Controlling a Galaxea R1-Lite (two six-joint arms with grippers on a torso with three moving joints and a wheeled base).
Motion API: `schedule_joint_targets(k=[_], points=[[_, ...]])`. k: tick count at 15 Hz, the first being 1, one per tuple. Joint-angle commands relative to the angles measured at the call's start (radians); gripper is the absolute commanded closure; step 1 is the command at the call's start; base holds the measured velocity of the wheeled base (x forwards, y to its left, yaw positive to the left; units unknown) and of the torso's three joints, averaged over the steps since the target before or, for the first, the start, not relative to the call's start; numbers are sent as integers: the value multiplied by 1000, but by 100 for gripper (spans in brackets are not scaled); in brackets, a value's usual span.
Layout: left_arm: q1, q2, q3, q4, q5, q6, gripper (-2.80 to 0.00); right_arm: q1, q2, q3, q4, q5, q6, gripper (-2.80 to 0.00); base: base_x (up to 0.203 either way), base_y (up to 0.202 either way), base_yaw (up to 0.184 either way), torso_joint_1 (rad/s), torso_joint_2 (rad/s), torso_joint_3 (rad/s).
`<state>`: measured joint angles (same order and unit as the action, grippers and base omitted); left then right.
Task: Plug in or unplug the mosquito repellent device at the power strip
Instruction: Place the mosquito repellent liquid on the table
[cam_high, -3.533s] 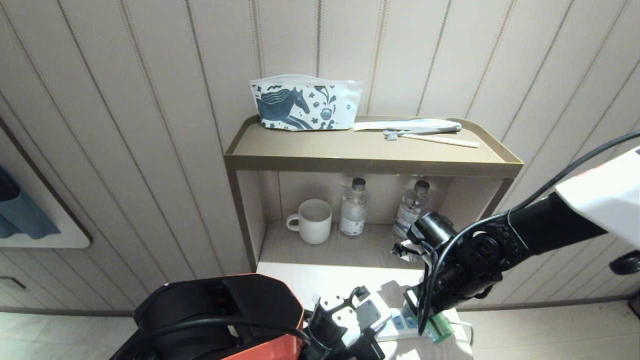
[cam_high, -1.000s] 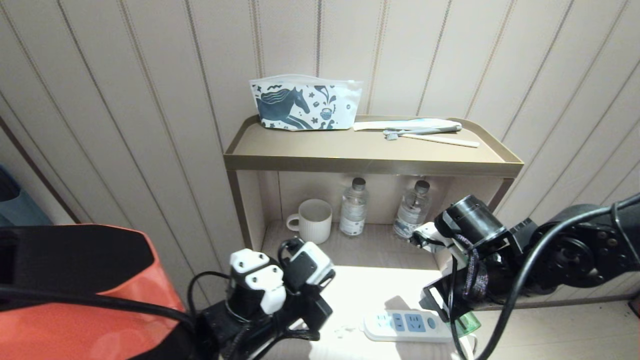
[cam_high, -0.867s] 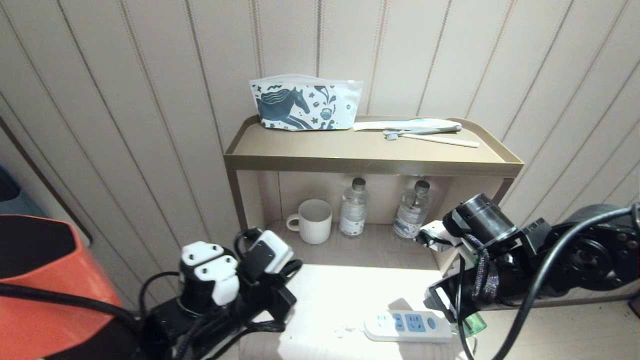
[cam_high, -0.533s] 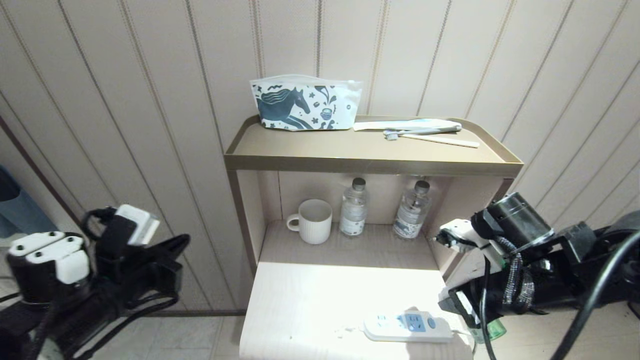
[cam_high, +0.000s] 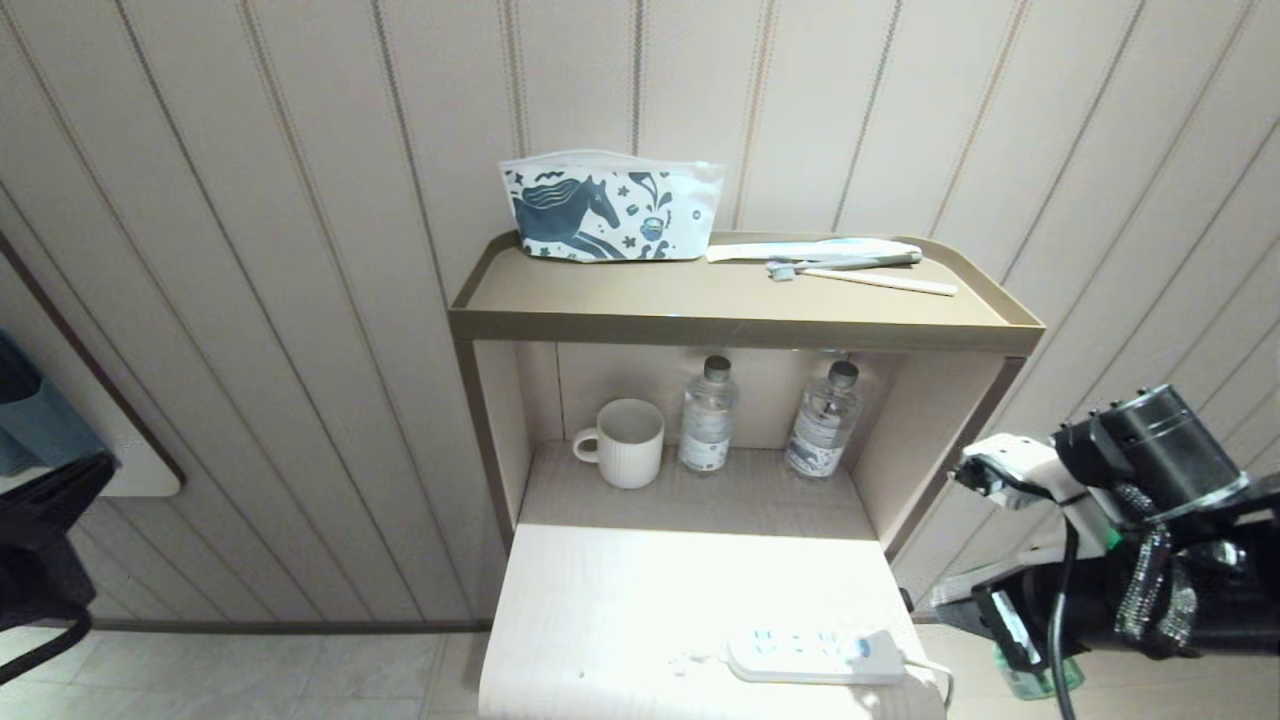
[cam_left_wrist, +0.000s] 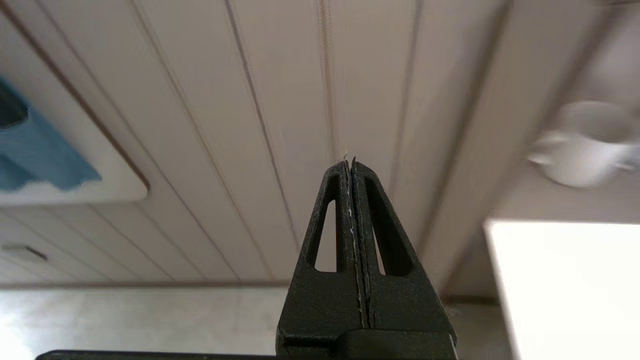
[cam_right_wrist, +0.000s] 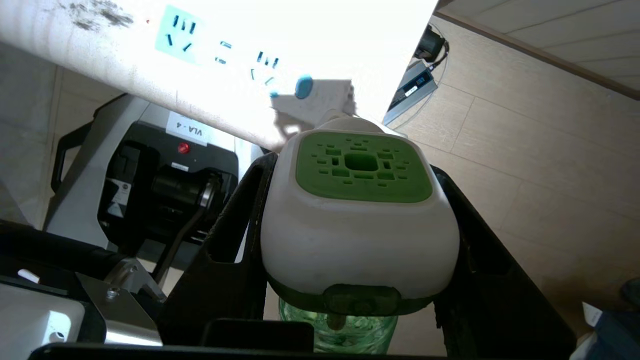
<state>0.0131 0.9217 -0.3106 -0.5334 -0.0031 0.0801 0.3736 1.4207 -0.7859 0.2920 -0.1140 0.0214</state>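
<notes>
Right gripper (cam_right_wrist: 357, 235) clamped on the mosquito repellent device (cam_right_wrist: 359, 220), one black finger on each flank of the white head. Device held off the right edge of the table (cam_high: 640, 610), clear of the power strip (cam_high: 812, 657) and unplugged. Long axis running from white head to green bottle; green vented face directed toward the strip end and table edge in the right wrist view, bottle trailing back toward the wrist.

Left gripper (cam_left_wrist: 350, 165) fully together, nothing between the fingers; aimed at the panelled wall (cam_left_wrist: 280, 90) left of the shelf unit (cam_high: 745, 325).

Head view only: power strip flat near the front right corner of the table, long axis left to right, cord leaving its right end over the table edge. Of the device, only part of the white head and the green bottle (cam_high: 1040, 680) visible below the right wrist, low at far right. Of the left arm, only a dark part at the far left edge. Mug (cam_high: 622, 442) and two water bottles (cam_high: 707, 414) in the lower shelf recess, far behind the strip; printed pouch (cam_high: 610, 205) and toothbrush (cam_high: 860, 277) on the top shelf.

Right wrist view only: grip on the head, sockets of the strip, floor (cam_right_wrist: 525, 150) beyond the right table edge.

Table surface bare between strip and shelf recess; open floor right of the table.
</notes>
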Motion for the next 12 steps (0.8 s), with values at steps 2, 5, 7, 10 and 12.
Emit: schedule_joint_targets(k=[2,5,7,10,12], points=[[24,-449,-110,578,5,-69,0,-21,-67,14,-7,0,3,0,0,0,0,0,0,0],[30,-661,-22,676,80,-51,0,-21,-94,14,-8,3,12,0,0,0,0,0,0,0],[21,-702,89,656,94,-22,0,-21,-123,25,-9,2,13,0,0,0,0,0,0,0],[0,-845,261,570,56,18,0,-22,-204,53,-54,2,27,0,0,0,0,0,0,0],[-5,-919,265,584,37,9,0,-18,-246,84,-184,0,53,0,0,0,0,0,0,0]])
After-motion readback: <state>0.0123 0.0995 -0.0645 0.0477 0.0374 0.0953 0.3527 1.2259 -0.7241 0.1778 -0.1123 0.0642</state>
